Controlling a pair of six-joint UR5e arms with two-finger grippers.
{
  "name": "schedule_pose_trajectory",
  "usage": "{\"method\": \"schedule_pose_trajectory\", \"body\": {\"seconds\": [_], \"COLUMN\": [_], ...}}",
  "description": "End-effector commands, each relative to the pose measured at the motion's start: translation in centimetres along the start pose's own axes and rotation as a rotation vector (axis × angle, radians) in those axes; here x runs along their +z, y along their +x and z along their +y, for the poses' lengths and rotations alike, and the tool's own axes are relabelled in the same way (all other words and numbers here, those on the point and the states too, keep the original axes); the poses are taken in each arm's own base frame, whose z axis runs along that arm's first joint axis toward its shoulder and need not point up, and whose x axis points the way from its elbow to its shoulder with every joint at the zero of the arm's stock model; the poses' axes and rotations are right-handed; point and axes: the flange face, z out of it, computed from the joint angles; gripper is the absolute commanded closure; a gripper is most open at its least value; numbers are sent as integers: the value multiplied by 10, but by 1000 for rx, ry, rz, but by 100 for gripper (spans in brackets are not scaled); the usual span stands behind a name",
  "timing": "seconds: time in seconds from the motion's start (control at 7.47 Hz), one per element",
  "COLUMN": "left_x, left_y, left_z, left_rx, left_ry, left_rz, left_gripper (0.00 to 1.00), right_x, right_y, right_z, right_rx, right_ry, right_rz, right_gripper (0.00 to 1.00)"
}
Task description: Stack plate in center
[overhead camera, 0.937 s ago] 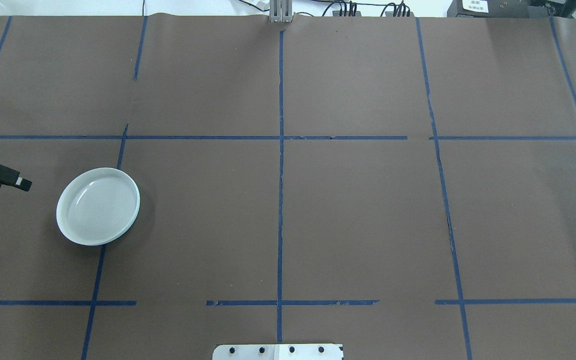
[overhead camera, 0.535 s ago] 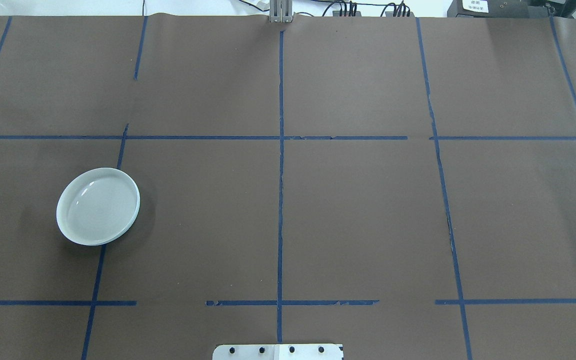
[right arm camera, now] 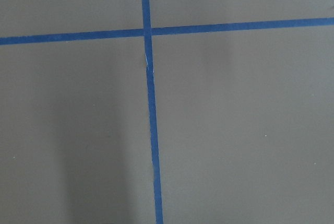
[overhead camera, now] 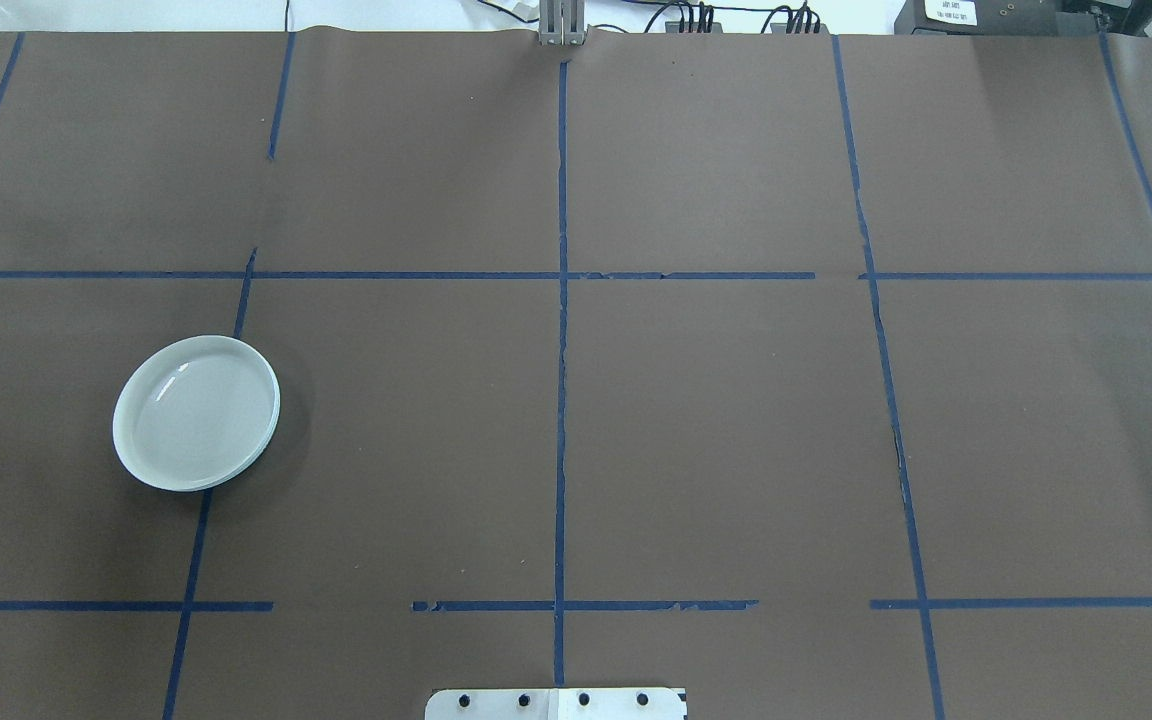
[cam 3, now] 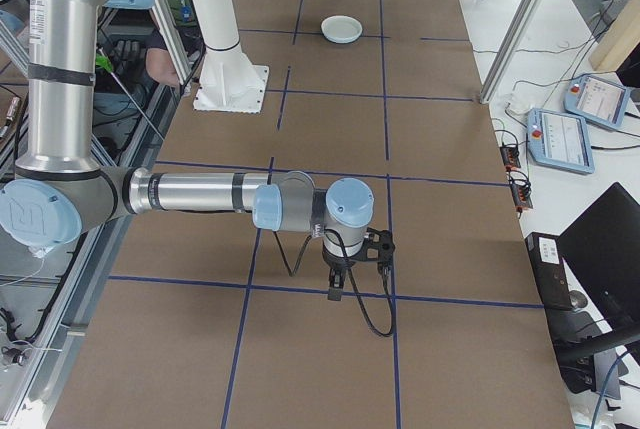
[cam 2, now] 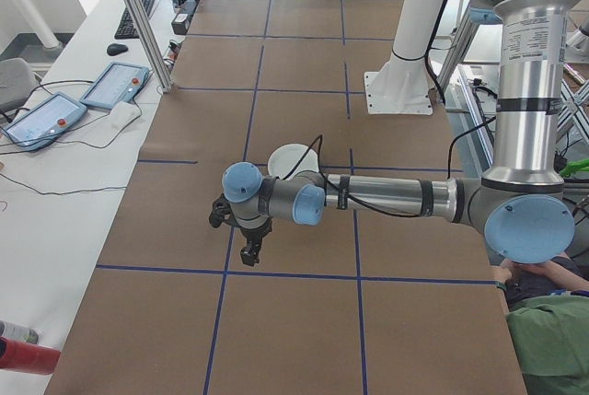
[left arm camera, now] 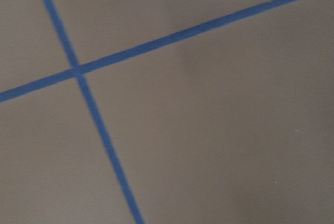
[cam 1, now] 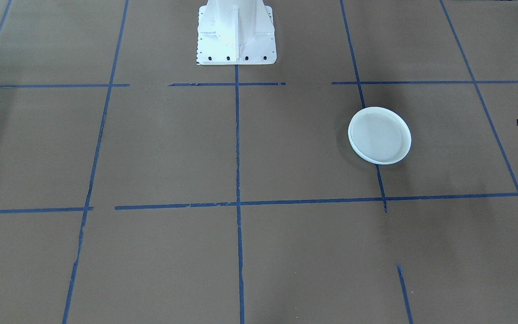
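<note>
Both my hands sit off the plates: left hand [cam 2: 247,240] & right hand [cam 3: 345,271], can't tell if wide or narrow. Farther out, round pale blue smooth plate stack [overhead camera: 196,412] rests toward table's left edge. Stacking looks done; next prob just staying clear.

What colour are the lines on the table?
Blue tape lines on brown paper, clearest in the overhead view.

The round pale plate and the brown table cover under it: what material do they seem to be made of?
The round pale plate looks like glazed ceramic, or possibly glossy plastic: bright reflections sit on its smooth surface. The brown table cover seems to be matte paper: it shows no shine, and blue tape lines cross it.
</note>
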Motion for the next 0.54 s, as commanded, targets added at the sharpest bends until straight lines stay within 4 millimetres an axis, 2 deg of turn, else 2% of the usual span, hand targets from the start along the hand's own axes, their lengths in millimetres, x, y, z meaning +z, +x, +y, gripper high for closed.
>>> {"method": "schedule_pose_trajectory", "body": {"seconds": [0.0,0.27,0.4], "left_x": [-13,-35,-57], "left_y": [-20,-39,-48], "left_z": [6,14,11], "left_rx": [-58,-110,-132], "left_ry": [-5,-16,15], "left_rz": [-22,-12,-15], "left_gripper": [0,0,0], "right_x": [0,0,0], "right_y": [0,0,0], "right_z": [0,0,0], "right_rx": [-1,-1,-1], "right_ry": [-1,-1,-1], "right_rz": [0,0,0], "right_gripper": [0,0,0]}}
